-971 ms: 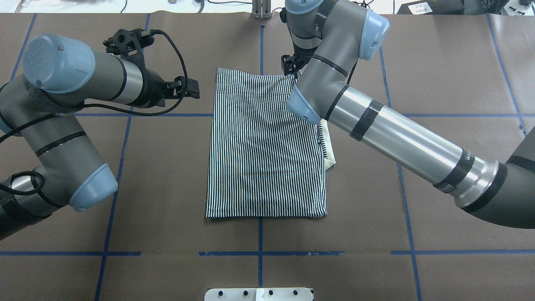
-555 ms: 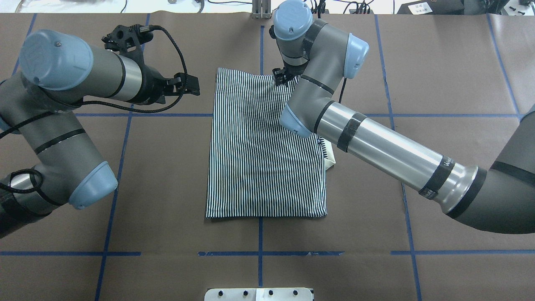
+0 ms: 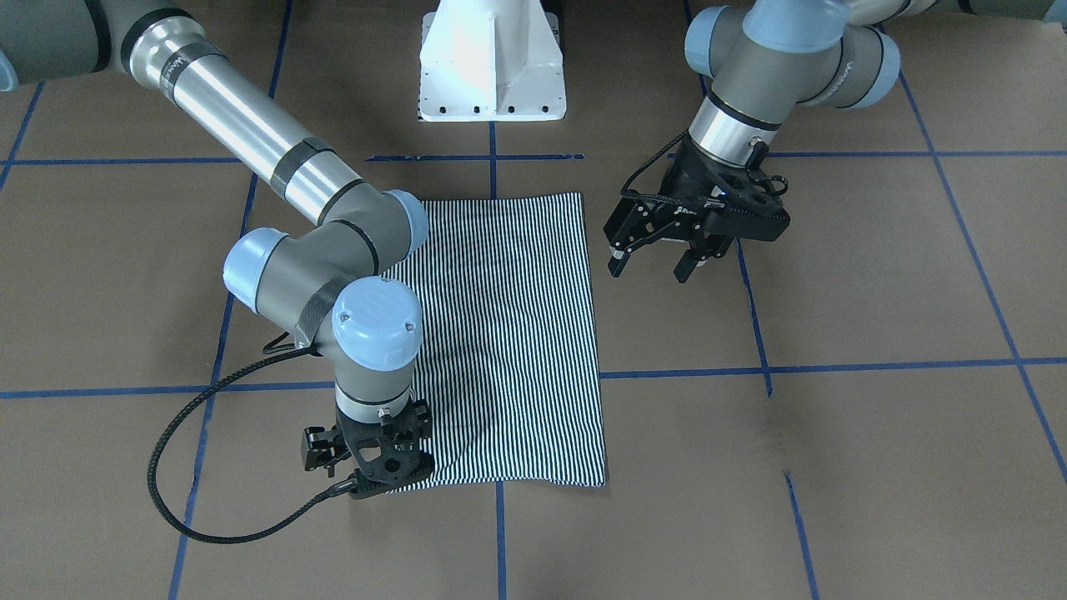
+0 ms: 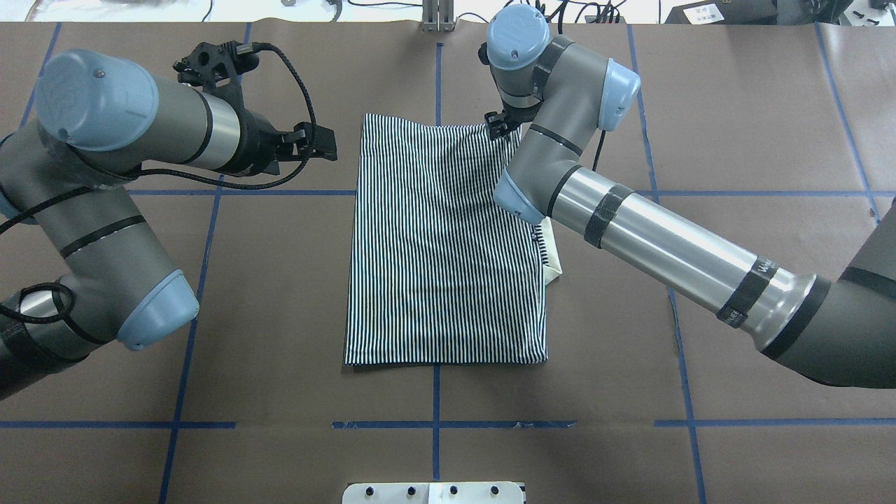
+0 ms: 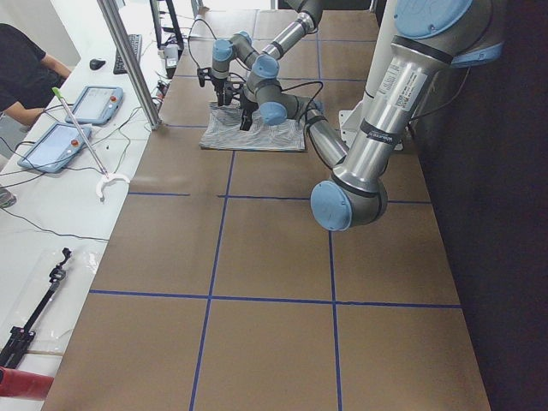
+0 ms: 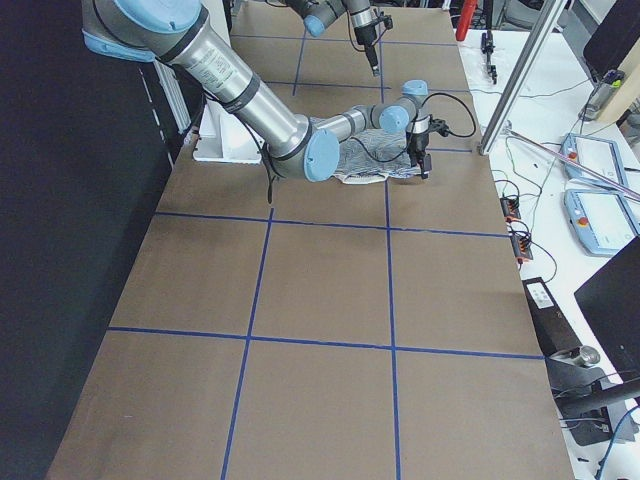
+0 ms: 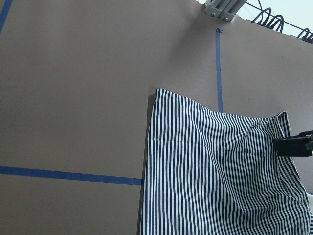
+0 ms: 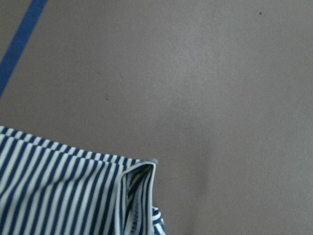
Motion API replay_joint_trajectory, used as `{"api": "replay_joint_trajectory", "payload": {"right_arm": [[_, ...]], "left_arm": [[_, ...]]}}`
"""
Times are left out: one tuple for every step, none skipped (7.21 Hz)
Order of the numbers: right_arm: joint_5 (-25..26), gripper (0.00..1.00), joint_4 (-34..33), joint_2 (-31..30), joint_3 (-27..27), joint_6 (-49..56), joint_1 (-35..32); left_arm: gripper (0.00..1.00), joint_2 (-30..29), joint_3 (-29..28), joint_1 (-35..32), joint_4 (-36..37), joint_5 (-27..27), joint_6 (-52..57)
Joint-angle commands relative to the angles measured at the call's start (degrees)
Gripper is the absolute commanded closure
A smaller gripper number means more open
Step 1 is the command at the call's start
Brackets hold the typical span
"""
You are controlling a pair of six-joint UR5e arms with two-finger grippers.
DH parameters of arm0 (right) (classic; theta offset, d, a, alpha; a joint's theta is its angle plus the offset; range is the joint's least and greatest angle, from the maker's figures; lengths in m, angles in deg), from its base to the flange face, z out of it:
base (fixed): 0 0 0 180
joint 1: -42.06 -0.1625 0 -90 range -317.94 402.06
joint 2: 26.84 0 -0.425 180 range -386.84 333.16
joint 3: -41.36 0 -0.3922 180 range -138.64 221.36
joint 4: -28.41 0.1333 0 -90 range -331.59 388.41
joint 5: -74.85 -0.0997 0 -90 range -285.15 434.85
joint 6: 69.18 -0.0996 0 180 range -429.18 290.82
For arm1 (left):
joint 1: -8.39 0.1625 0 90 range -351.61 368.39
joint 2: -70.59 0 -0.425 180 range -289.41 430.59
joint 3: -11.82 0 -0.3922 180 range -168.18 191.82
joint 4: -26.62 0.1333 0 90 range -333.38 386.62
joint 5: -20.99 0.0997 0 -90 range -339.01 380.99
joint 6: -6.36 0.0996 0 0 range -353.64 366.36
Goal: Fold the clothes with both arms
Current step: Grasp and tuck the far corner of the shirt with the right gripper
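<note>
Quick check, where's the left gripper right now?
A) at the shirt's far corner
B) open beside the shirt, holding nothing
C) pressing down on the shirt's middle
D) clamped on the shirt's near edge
B: the left gripper hangs beside the shirt over bare table, jaws apart with nothing between them.

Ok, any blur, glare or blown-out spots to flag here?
Right wrist view: soft focus, the folded corner of the striped shirt is blurry. Left wrist view: stripes sharp. Front-facing view: the white pedestal is nearly blown out. Overhead view: glare along the silver forearm of the right arm.
</note>
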Motion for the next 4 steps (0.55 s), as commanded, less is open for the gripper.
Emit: {"api": "replay_joint_trajectory", "payload": {"right_arm": [[-0.55, 0.0, 0.02, -1.69, -0.32, 2.65, -2.01], [-3.42, 0.0, -0.68, -1.61, -2.24, 2.3, -2.46], [-6.32, 0.0, -6.43, -1.61, -7.13, 1.95, -2.55], [-8.18, 0.0, -14.49, -1.61, -13.62, 1.17, -2.55]], "left_arm": [[0.0, -0.09, 0.1, 0.03, -0.1, -0.01, -0.02], [0.0, -0.01, 0.02, 0.03, -0.18, -0.01, -0.02], [0.0, 0.0, -0.59, 0.38, 0.16, -0.1, -0.54], [0.0, 0.0, -0.69, 0.73, 1.99, -0.62, -2.11]]}}
